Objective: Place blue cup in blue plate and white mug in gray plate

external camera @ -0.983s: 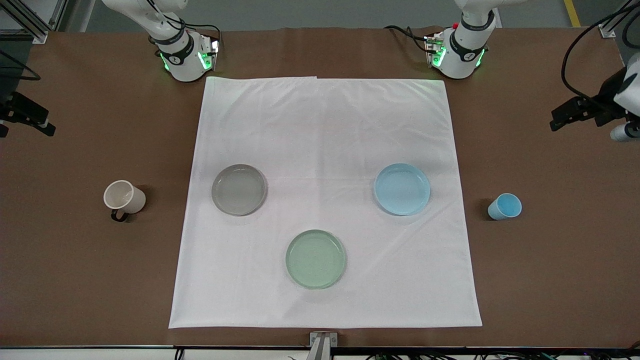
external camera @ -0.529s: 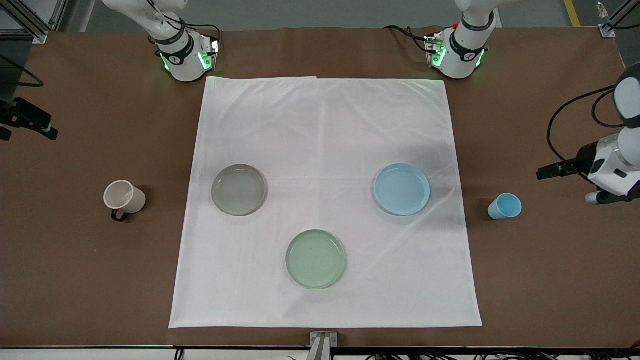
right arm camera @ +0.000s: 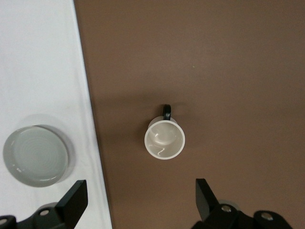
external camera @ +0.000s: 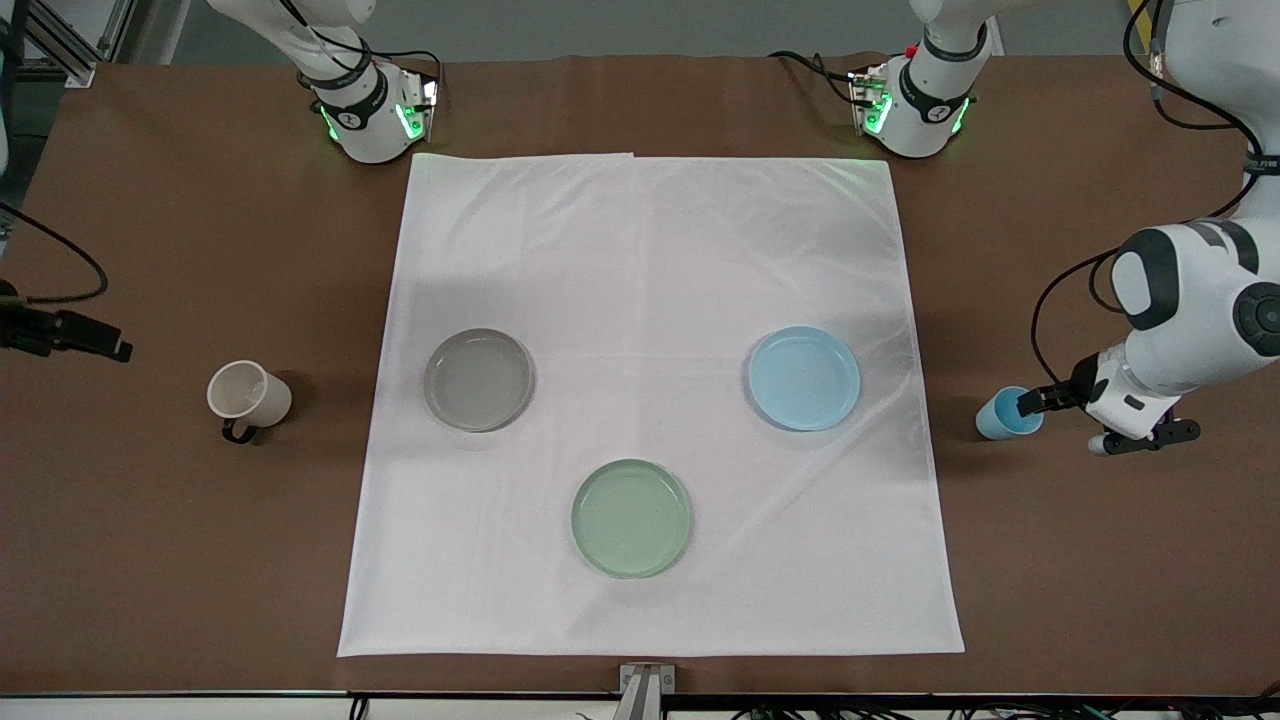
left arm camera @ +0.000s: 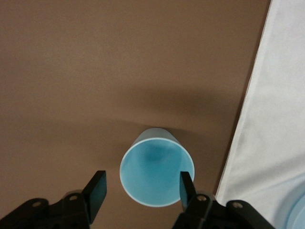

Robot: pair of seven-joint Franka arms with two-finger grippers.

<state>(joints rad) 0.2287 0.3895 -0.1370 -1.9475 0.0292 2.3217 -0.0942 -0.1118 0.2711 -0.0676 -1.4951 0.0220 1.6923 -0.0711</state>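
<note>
Over the brown table [external camera: 150, 520], left gripper [left arm camera: 143, 187] open astride the blue cup [left arm camera: 157, 172], right gripper [right arm camera: 141, 196] open above the white mug [right arm camera: 165, 139]

Brown table [external camera: 180, 560], and spread over its middle a white cloth [external camera: 650, 250], one landmark for everything. The mug [external camera: 248, 396] stands on bare table just off the cloth's edge toward the right arm's end, upright, its dark handle turned toward the front camera. The cup [external camera: 1003, 414] stands on bare table just off the cloth's edge at the left arm's end, upright, mouth up. The arm bases sit on the table at the cloth's two corners farthest from the front camera, and a small fold shows along that same edge.
</note>
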